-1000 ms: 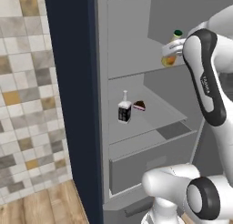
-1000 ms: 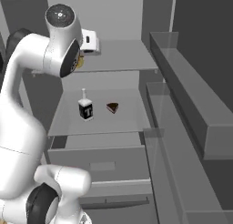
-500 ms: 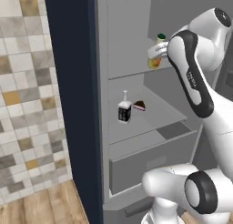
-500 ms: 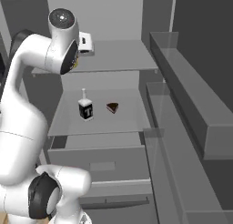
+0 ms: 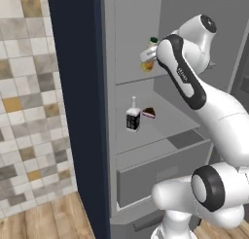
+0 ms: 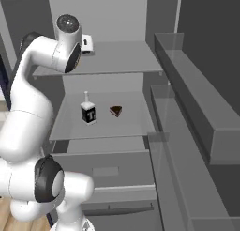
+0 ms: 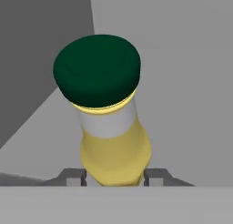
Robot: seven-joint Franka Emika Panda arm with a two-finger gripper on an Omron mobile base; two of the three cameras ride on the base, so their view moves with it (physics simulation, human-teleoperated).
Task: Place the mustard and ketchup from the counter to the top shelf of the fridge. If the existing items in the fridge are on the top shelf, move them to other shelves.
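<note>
Pinching mustard [image 7: 111, 127] around middle of body, fingers [image 7: 75, 176] hold it over top shelf [image 6: 117, 61] inside fridge [image 5: 131, 34]. You risk tipping: release before base seats flat and slim bottle topples.

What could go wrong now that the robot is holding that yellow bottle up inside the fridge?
The end effector pinches the mustard around the middle of its body, so the tall bottle might tip or slip when set down. In the left base view it sits near the front edge of the top shelf; released there, it could fall. The black bottle and cake wedge stand on the shelf below, where a dropped bottle might knock them over.
</note>
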